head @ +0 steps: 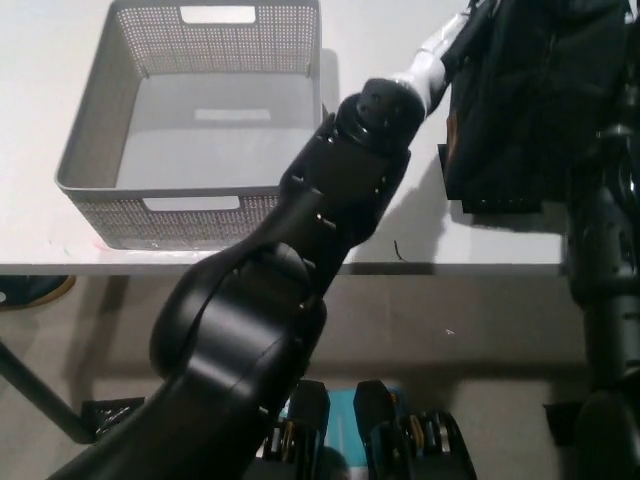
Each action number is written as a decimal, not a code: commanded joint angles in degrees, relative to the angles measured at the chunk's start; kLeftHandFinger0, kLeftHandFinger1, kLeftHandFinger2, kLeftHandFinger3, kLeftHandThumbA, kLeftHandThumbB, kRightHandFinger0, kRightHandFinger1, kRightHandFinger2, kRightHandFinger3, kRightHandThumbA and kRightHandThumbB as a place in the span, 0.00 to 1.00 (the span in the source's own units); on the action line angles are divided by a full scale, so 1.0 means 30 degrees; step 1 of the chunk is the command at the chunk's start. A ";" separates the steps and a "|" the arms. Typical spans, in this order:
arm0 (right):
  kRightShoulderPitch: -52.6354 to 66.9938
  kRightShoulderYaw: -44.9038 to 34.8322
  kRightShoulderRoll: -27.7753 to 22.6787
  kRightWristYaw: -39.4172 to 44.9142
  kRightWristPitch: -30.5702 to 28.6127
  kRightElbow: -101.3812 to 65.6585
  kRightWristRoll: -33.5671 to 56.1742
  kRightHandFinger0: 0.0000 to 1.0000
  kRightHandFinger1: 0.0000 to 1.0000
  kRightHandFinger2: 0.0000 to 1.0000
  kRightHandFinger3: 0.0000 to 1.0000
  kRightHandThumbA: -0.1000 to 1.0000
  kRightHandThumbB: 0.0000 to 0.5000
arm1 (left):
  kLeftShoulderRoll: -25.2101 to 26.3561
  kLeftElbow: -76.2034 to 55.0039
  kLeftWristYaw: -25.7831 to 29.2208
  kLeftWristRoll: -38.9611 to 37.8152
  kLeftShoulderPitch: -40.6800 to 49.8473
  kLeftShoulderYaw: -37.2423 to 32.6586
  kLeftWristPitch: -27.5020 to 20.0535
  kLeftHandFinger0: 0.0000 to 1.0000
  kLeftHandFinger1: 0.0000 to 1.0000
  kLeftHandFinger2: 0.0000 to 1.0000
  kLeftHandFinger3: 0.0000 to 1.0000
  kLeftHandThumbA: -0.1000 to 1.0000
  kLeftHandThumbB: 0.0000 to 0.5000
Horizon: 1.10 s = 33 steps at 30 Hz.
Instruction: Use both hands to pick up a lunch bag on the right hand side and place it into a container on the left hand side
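Fingers hidden: whether either hand grips cannot be told.
White left hand (437, 52) is pressed against lunch bag (530, 100); container (95, 150) is set well left.

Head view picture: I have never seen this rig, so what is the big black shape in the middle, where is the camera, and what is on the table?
The camera sits on a humanoid robot's head and looks steeply down. The big black shape is the robot's left arm, ending in its white left hand, pressed against the left side of the black lunch bag. The black right arm rises at the picture's right edge; its hand is hidden against the dark bag. The bag seems squeezed between both arms, its bottom apparently above the white table. A grey perforated container stands on the left with nothing visible in it.
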 commanded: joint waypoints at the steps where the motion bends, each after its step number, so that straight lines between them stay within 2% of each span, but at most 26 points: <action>1: -0.2414 0.1773 -0.0060 0.2199 0.1473 0.0183 -0.0788 1.00 1.00 1.00 1.00 1.00 0.00 | -0.0904 -0.0350 -0.0984 -0.0913 -0.2161 0.0502 0.0191 1.00 1.00 1.00 1.00 1.00 0.61; 4: -0.3245 0.2074 -0.0222 0.2650 0.1285 0.1277 -0.0671 1.00 1.00 1.00 1.00 1.00 0.00 | -0.0555 -0.0292 -0.1194 -0.1145 -0.2342 0.0889 0.0229 1.00 1.00 1.00 1.00 1.00 0.60; 5: -0.3573 0.2052 -0.0237 0.2812 0.1299 0.1620 -0.0494 1.00 1.00 1.00 1.00 1.00 0.00 | -0.0423 -0.0274 -0.1282 -0.1195 -0.2445 0.0974 0.0211 1.00 1.00 1.00 1.00 1.00 0.57; 6: -0.3989 0.2064 -0.0260 0.3039 0.1308 0.2050 -0.0344 1.00 1.00 1.00 1.00 1.00 0.00 | -0.0243 -0.0267 -0.1374 -0.1247 -0.2593 0.1059 0.0242 1.00 1.00 1.00 1.00 1.00 0.58; 7: -0.4459 0.2327 -0.0329 0.3129 0.1327 0.2442 -0.0612 1.00 1.00 1.00 1.00 1.00 0.00 | 0.0002 -0.0268 -0.1536 -0.1452 -0.2736 0.1289 0.0222 1.00 1.00 1.00 1.00 1.00 0.66; 9: -0.5108 0.2544 -0.0282 0.2777 0.1404 0.2867 -0.0964 1.00 1.00 1.00 1.00 1.00 0.00 | 0.0292 -0.0334 -0.1554 -0.1728 -0.2958 0.1688 0.0418 1.00 1.00 1.00 1.00 1.00 0.67; 11: -0.5982 0.3269 -0.0339 0.2125 0.2111 0.3078 -0.1920 1.00 1.00 1.00 1.00 1.00 0.00 | 0.0741 -0.0489 -0.1081 -0.1786 -0.3268 0.1863 0.0437 1.00 1.00 1.00 1.00 1.00 0.60; 13: -0.6271 0.3536 -0.0402 0.1848 0.2362 0.3099 -0.2282 1.00 1.00 1.00 1.00 1.00 0.00 | 0.0869 -0.0544 -0.1130 -0.1898 -0.3336 0.1948 0.0187 1.00 1.00 1.00 1.00 1.00 0.57; 15: -0.7322 0.3657 -0.0133 0.0860 0.2447 0.3787 -0.2635 1.00 1.00 1.00 1.00 1.00 0.00 | 0.1356 -0.0676 -0.1666 -0.2367 -0.3609 0.2344 0.0240 1.00 1.00 1.00 1.00 1.00 0.61; 18: -0.8305 0.3544 0.0174 0.1371 0.2273 0.4442 -0.2226 1.00 1.00 1.00 1.00 1.00 0.00 | 0.1926 -0.1044 -0.1879 -0.2466 -0.3883 0.2518 0.0679 1.00 1.00 1.00 1.00 1.00 0.68; 20: -0.9188 0.3606 0.0421 0.1824 0.2103 0.5142 -0.2150 1.00 1.00 1.00 1.00 1.00 0.00 | 0.2430 -0.1438 -0.2095 -0.2656 -0.4002 0.2705 0.0273 1.00 1.00 1.00 1.00 1.00 0.63; 25: -1.0774 0.3759 0.0843 0.1907 0.1090 0.6417 -0.2512 1.00 1.00 1.00 1.00 1.00 0.00 | 0.3338 -0.1863 -0.2520 -0.2877 -0.4390 0.2778 -0.0084 1.00 1.00 1.00 1.00 1.00 0.64; 33: -1.1620 0.4024 0.1283 0.1111 0.0997 0.5988 -0.3275 1.00 1.00 1.00 1.00 1.00 0.00 | 0.3744 -0.3552 -0.1879 -0.3283 -0.4515 0.2961 0.0512 1.00 1.00 1.00 1.00 1.00 0.59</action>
